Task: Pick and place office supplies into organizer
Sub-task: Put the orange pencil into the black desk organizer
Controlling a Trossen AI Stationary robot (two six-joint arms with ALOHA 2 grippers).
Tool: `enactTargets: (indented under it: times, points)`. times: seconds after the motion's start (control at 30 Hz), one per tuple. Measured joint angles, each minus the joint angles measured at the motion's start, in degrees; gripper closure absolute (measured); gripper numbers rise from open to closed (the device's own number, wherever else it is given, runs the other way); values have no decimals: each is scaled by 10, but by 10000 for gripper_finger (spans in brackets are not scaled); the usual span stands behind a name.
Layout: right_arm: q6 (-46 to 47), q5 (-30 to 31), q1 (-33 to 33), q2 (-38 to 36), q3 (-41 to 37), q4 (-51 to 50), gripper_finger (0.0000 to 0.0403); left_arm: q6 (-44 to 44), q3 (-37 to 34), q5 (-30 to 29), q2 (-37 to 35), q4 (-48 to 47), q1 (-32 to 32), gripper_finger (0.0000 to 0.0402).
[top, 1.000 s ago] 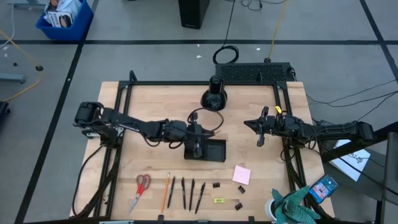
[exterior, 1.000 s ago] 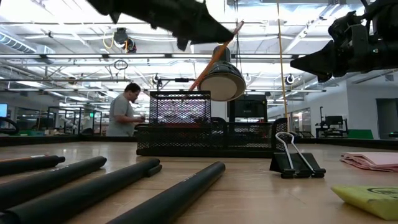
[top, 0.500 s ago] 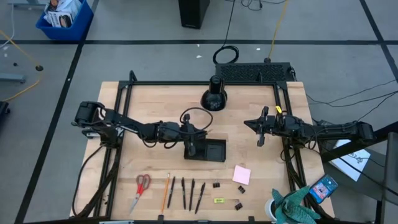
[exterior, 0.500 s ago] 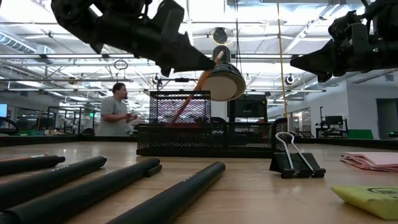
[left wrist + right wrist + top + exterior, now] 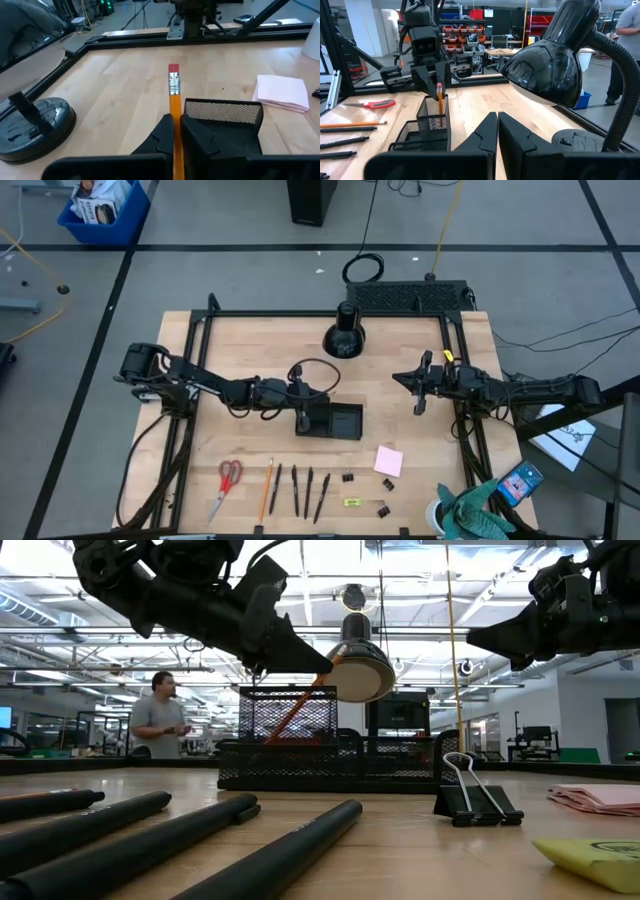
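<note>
High view: left gripper (image 5: 303, 416) sits over the left end of the black mesh organizer (image 5: 342, 422) at mid-table, pinching an orange pencil; right gripper (image 5: 419, 402) hangs well to the right of the organizer, fingers pressed together, holding nothing. Along the near edge lie red-handled scissors (image 5: 227, 484), a second orange pencil (image 5: 267, 486), four dark pens (image 5: 298, 491), binder clips (image 5: 348, 478), a pink sticky-note pad (image 5: 389, 461) and a small yellow-green piece (image 5: 352, 502). A black desk lamp (image 5: 343, 334) stands at the far side. Low view: the held pencil (image 5: 298, 698) slants down into the organizer's tall mesh cup (image 5: 288, 713); a person (image 5: 158, 727) stands in the room behind. Left wrist view: fingers (image 5: 161, 136) clamp the pencil (image 5: 174, 102), eraser end pointing away, just beside the mesh cup (image 5: 223, 111). Right wrist view: own fingers (image 5: 487, 131) closed together, pointing between the organizer (image 5: 422, 132) and the lamp, lamp shade (image 5: 550, 61) close by
</note>
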Motion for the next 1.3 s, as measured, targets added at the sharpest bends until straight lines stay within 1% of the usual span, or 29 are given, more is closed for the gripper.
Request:
enactTargets:
  times: [0.13, 0.23, 0.3, 0.67, 0.8, 0.9, 0.93, 1.0, 1.03, 1.1, 1.13, 1.2, 1.23, 1.3]
  points:
    - [0, 0, 0, 0, 0, 0, 395, -1, 0, 0, 0, 0, 0, 378]
    - [0, 0, 0, 0, 0, 0, 394, -16, 0, 0, 0, 0, 2, 379]
    - [0, 0, 0, 0, 0, 0, 394, -30, 0, 0, 0, 0, 5, 373]
    - [0, 0, 0, 0, 0, 0, 394, -48, 0, 4, 0, 0, 8, 274]
    - [0, 0, 0, 0, 0, 0, 394, -48, 12, 4, -5, 5, 3, 258]
    - [3, 0, 0, 0, 0, 0, 394, -37, 43, -4, -35, -32, -16, 255]
    - [4, 0, 0, 0, 0, 0, 394, -43, 59, -28, -48, -72, -25, 254]
    - [4, 0, 0, 0, 0, 0, 394, -76, 105, -95, -72, -198, -50, 254]
    - [3, 0, 0, 0, 0, 0, 394, -98, 136, -128, -79, -272, -64, 254]
    - [2, 2, 0, 0, 0, 0, 394, -175, 197, -190, -86, -438, -97, 254]
    - [2, 2, 0, 0, 0, -1, 394, -229, 230, -207, -85, -521, -114, 254]
    - [2, 2, 0, 0, 0, -5, 394, -355, 282, -220, -74, -654, -147, 254]
    - [2, 2, 0, 1, 0, -6, 394, -416, 301, -220, -64, -706, -164, 254]
    - [2, 3, 0, 1, 0, -15, 394, -518, 321, -217, -42, -764, -200, 254]
